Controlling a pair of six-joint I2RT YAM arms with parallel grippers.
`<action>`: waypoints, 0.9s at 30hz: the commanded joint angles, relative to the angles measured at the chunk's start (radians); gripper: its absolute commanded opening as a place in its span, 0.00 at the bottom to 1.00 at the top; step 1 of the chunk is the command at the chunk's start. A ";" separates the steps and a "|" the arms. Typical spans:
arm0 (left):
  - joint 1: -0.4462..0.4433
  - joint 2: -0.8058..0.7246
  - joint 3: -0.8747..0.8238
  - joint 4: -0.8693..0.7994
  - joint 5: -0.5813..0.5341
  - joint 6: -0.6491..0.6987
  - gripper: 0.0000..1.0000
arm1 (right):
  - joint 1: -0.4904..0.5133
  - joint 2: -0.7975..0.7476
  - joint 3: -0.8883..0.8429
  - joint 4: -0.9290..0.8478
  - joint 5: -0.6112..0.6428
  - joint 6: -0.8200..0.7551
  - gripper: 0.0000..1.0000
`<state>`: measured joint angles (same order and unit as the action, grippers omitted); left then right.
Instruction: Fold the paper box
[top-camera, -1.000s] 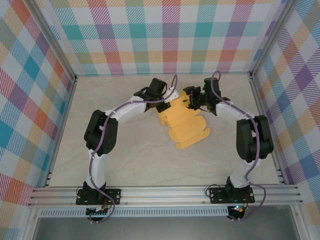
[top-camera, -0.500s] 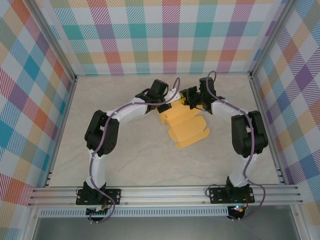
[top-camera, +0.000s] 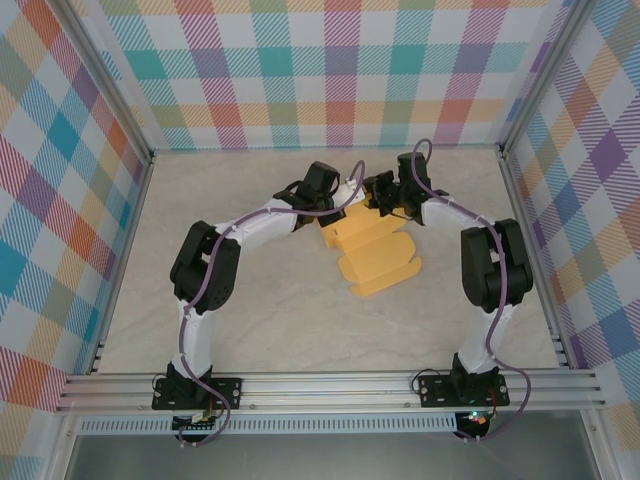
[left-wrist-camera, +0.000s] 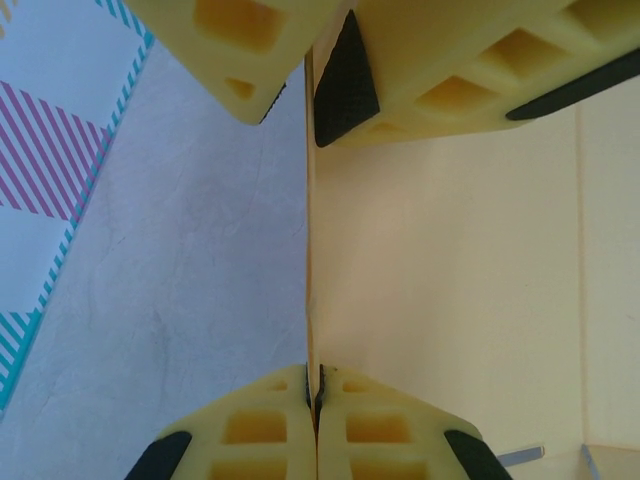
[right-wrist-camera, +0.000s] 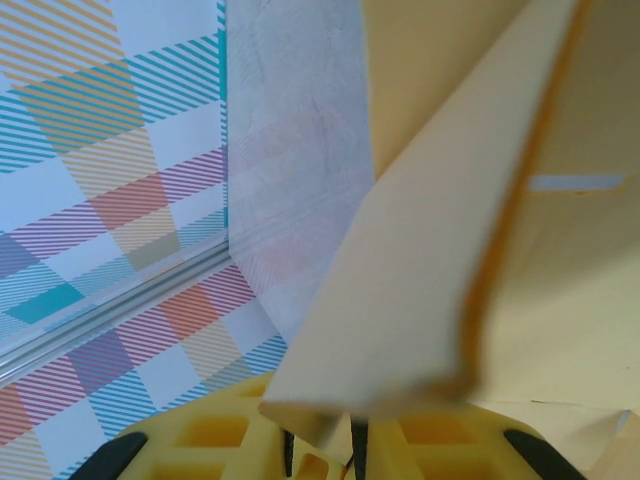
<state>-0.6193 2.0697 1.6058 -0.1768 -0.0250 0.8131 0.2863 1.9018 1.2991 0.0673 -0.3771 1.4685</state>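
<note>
My left gripper (left-wrist-camera: 315, 398) is clamped on thin edge of paper box (top-camera: 378, 262) — pads meet over card, sheet seen edge-on from wrist. My right gripper (right-wrist-camera: 325, 445) is closing on raised flap; flap is blurred and covers much of wrist view, closing point cut off at frame bottom. From above, both my wrists crowd box's far end, hiding it. Box lies mid table (top-camera: 250, 300), scalloped near edge free. Plaid walls (top-camera: 340, 70) well behind — bare tabletop left, right, and toward rail (top-camera: 330, 385).
</note>
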 joint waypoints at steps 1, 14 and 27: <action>-0.011 -0.065 -0.018 0.040 -0.007 0.012 0.05 | 0.006 0.019 0.026 -0.011 0.007 -0.022 0.23; -0.013 -0.116 -0.089 0.127 -0.012 -0.023 0.16 | 0.007 0.030 0.018 0.025 0.006 -0.048 0.11; 0.077 -0.408 -0.378 0.318 0.202 -0.284 0.71 | 0.001 0.070 -0.049 0.286 -0.152 -0.128 0.03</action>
<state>-0.5865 1.7672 1.2922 0.0380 0.0990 0.6567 0.2897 1.9675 1.2812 0.2478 -0.4694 1.3731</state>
